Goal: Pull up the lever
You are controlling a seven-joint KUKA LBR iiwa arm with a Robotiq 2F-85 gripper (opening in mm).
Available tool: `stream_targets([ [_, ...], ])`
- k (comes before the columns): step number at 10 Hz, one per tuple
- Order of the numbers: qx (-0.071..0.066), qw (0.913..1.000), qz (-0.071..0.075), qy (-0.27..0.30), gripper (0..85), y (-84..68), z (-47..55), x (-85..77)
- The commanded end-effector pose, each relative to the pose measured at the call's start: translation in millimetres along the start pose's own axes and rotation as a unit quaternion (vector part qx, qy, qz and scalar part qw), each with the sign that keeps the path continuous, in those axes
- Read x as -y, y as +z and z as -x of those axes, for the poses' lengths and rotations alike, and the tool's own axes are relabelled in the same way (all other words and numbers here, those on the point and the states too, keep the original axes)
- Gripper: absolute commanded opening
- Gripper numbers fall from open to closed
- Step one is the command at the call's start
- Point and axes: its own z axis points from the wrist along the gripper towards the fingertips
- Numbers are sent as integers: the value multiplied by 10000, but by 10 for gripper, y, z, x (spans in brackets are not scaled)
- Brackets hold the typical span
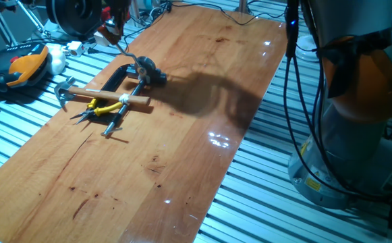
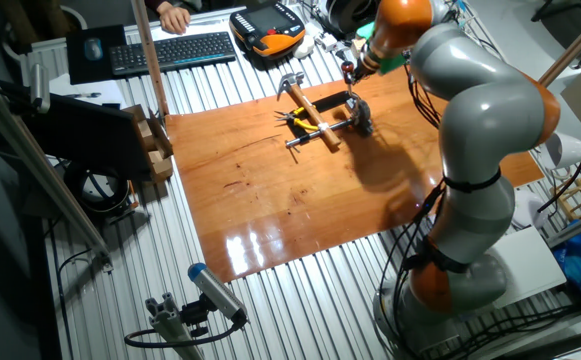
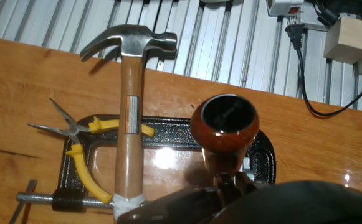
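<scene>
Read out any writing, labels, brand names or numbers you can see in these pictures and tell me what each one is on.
No text can be read in any view.
Hammer: a small label on the wooden shaft, print too blurred to read.
Yellow sticker on the robot base: too small to read.
Keyboard: key markings too small to read.
Lever, yellow pliers, black clamp: no visible markings.

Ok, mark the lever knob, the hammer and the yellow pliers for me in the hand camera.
lever [image 3: 224, 123]: hand view, on the glossy reddish-brown round knob.
hammer [image 3: 131, 93]: hand view, on the pale wooden shaft below the steel head.
yellow pliers [image 3: 81, 171]: hand view, on the lower yellow handle.
</scene>
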Motion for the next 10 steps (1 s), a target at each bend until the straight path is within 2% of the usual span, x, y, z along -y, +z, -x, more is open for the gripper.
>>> stream_targets([
  [1,13,10000,-12,-12,0,-11,-19,43],
  [3,-54,9999,35,-88,0,-111,5,181],
  [5,-141,9998,65,-132,0,-220,87,317],
  [7,-145,9998,118,-41,0,-288,140,411],
  [9,-140,9997,113,182,0,-376,277,442],
  [10,-129,9996,56,244,0,-379,352,434],
])
